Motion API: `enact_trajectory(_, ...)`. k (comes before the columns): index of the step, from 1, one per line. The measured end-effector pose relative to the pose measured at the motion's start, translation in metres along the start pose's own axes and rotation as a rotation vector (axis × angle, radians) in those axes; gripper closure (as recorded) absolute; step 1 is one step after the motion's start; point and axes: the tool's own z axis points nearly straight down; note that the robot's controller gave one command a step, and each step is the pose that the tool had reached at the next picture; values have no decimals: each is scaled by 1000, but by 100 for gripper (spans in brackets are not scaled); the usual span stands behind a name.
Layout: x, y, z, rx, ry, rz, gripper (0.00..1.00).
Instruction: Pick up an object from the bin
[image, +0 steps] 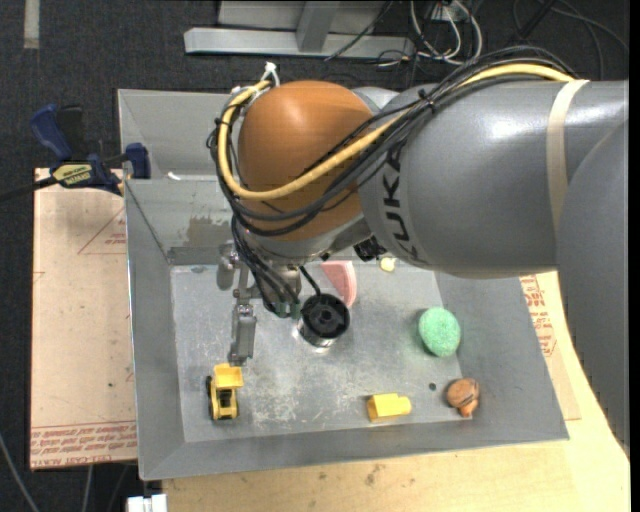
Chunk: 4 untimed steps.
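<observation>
My gripper (240, 352) hangs under the orange cover over the left half of the bin floor. Its tip stands just above and slightly behind a small yellow toy truck (224, 392) near the front left corner, with a small gap between them. Right of the gripper lies a black round thing with a silvery rim (322, 318). Behind that, a pink thing (343, 284) is partly hidden by the arm. Nothing shows held in the gripper.
A yellow block (388, 406) lies near the front wall. A green lumpy ball (439, 331) and a small brown round thing (462, 396) lie at the right. A tiny pale piece (388, 264) sits by the arm. The arm covers the back of the bin.
</observation>
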Motion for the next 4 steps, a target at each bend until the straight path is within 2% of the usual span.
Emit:
enact_trajectory(1,-2,-1,-5,-2,-8,4,0)
enact_trajectory(2,15,-7,23,-3,-15,-114,0)
enact_trajectory(3,29,-32,71,-1,-9,-245,0)
enact_trajectory(4,37,1,92,-1,-8,-409,100)
